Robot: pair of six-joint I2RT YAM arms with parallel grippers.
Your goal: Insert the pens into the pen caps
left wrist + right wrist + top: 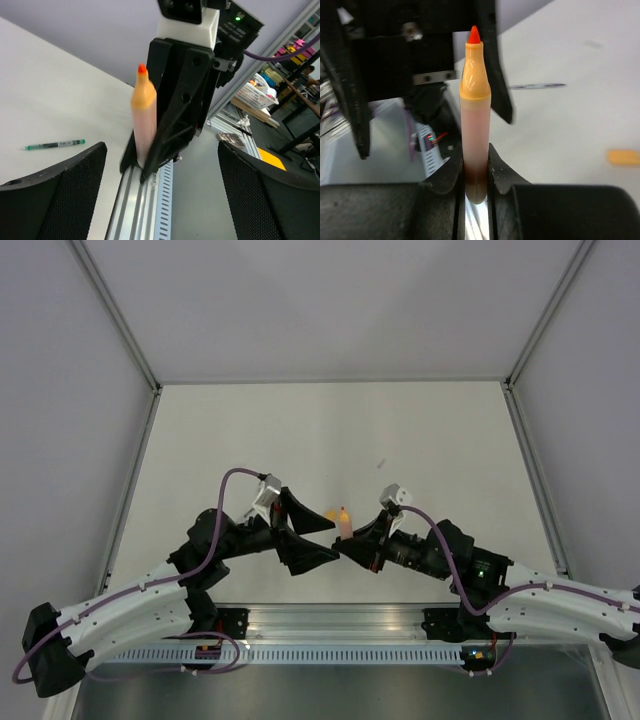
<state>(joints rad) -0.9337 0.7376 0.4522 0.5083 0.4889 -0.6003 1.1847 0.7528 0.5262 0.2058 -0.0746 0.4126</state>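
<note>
Orange pen (474,115) clamped in right tool (475,172), tip out; left tool (160,195) wide open, holding nothing.

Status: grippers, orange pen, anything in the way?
Left gripper open, empty. Right gripper shut on orange pen, upright, tip bare. Orange cap lying loose, off the pen. Green pen lying aside; nothing blocking seen.

Pens counted: three. One orange pen (474,115), one green pen (55,145), one other pen. Caps counted: one, orange cap (623,157). Pens and caps together: four. Arms: two, left arm (120,605), right arm (560,598). Tools: two, left tool (322,537), right tool (355,540). Fingers (55,195): four, two per tool. Purple cables (235,475): two, one on each arm. Counter (450,440): one. Pale walls (320,300) around counter: three.
</note>
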